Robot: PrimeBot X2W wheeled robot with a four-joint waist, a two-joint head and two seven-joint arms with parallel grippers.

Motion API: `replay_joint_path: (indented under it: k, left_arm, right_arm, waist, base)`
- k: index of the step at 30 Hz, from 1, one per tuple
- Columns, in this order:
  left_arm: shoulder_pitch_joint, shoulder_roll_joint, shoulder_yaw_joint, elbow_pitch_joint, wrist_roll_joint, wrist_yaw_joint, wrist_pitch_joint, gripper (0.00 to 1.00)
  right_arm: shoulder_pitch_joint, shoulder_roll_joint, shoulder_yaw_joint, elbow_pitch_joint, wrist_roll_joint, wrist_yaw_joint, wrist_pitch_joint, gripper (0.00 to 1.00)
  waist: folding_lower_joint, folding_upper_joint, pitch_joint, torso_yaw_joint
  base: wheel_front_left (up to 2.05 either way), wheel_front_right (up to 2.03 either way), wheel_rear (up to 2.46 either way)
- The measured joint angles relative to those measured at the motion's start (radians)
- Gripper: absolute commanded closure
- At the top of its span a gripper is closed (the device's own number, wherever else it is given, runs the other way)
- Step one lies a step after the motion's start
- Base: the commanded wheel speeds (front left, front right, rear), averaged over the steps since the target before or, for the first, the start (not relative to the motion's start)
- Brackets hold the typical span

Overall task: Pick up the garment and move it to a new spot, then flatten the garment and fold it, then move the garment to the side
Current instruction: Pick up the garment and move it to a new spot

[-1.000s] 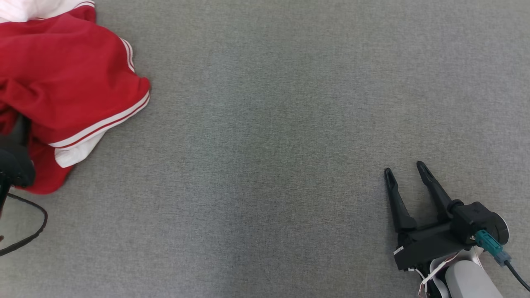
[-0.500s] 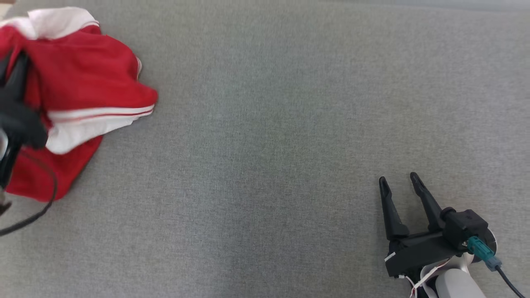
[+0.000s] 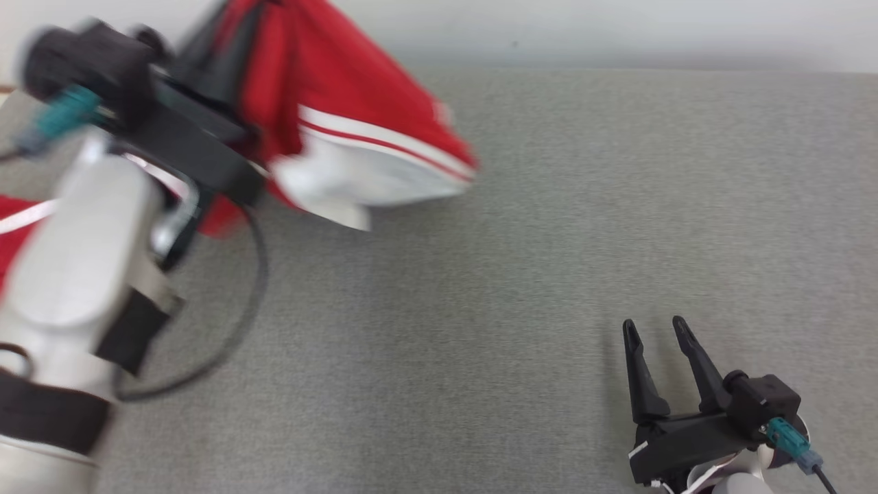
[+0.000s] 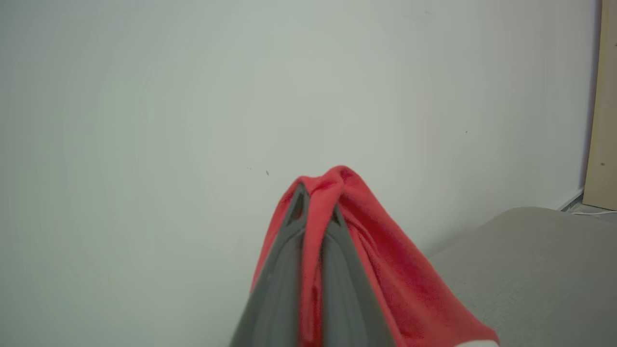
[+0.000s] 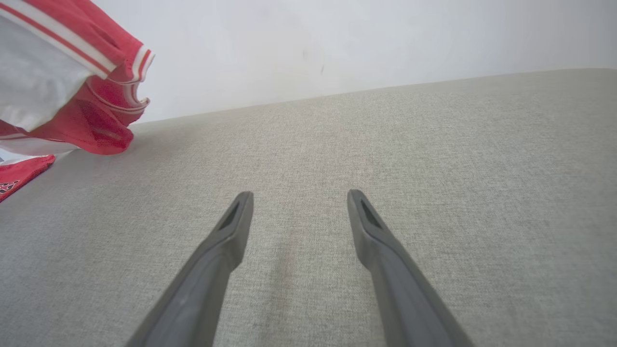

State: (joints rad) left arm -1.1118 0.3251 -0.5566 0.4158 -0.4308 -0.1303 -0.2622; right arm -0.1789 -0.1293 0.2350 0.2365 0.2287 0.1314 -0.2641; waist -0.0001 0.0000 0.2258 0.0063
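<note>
Up at eleven o'clock in the head view, the left gripper (image 3: 226,51) is clamped on the garment (image 3: 357,89), a red piece with white panels and stripes. The cloth hangs from the fingers in a bunched drape, its lower hem swinging toward the middle of the grey surface (image 3: 480,288). That whole corner is blurred, so I judge the arm is in motion. Down at five o'clock, the right gripper (image 3: 653,326) sits low over the surface, fingers fully apart and holding nothing, well apart from the garment.

Over to the left wrist view: both fingers are pressed close with a ridge of red fabric pinched between them, and a pale wall (image 4: 144,96) lies behind.

Now the right wrist view: two fingers spread, bare grey cloth between them, and the garment dangling at ten o'clock. A red scrap lies on the surface at nine o'clock; I cannot tell whether it belongs to the same garment.

So where are we? The pick-up looks done and the carry to a new spot seems underway. Setting it down, flattening, folding and moving it aside are all not yet done.
</note>
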Motion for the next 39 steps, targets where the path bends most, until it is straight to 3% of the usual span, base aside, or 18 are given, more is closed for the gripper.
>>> replay_joint_path:
  k: [9, 15, 16, 17, 18, 25, 39]
  left_arm:
    - [0.18, -0.184, -0.032, -0.004, 0.0, 0.0, 0.0, 1.0]
    - [0.291, -0.234, -0.03, 0.019, 0.037, 0.0, -0.001, 1.0]
    - [0.316, -0.238, -0.022, 0.03, 0.038, 0.0, -0.002, 0.8]
    - [0.341, -0.238, -0.019, 0.037, 0.049, 0.0, -0.001, 0.24]
    - [0.364, -0.239, -0.011, 0.043, 0.06, 0.0, -0.001, 0.0]
    - [0.507, -0.244, 0.103, 0.052, 0.134, 0.002, -0.001, 0.0]
    - [0.866, -0.25, 0.357, -0.139, 0.286, 0.025, -0.002, 0.0]
  right_arm:
    - [0.007, 0.008, 0.02, 0.002, 0.0, 0.0, 0.0, 0.0]
    - [0.009, -0.001, 0.018, 0.003, 0.001, 0.0, 0.0, 0.0]
    - [0.01, -0.001, 0.019, 0.003, 0.001, 0.0, 0.0, 0.0]
    - [0.011, -0.001, 0.019, 0.002, 0.001, 0.0, 0.0, 0.0]
    - [0.014, -0.001, 0.019, 0.001, 0.001, 0.0, 0.0, 0.0]
    - [0.026, 0.001, 0.042, 0.003, 0.003, 0.0, 0.0, 0.0]
    - [0.05, 0.0, 0.073, 0.011, 0.018, 0.0, 0.0, 0.0]
  waist:
    - [0.0, 0.0, -0.031, -0.083]
    - [0.0, 0.0, -0.038, -0.123]
    - [0.0, 0.0, -0.04, -0.129]
    - [0.0, 0.0, -0.042, -0.133]
    - [0.0, 0.0, -0.044, -0.136]
    - [0.0, -0.0001, -0.073, -0.12]
    - [0.0, 0.0, -0.148, -0.027]
  base:
    - [0.0, 0.0, 0.0]
    - [0.0, 0.0, 0.0]
    - [0.0, 0.0, 0.0]
    - [0.0, 0.0, 0.0]
    - [0.0, 0.0, 0.0]
    - [0.0, 0.0, 0.0]
    - [0.0, 0.0, 0.0]
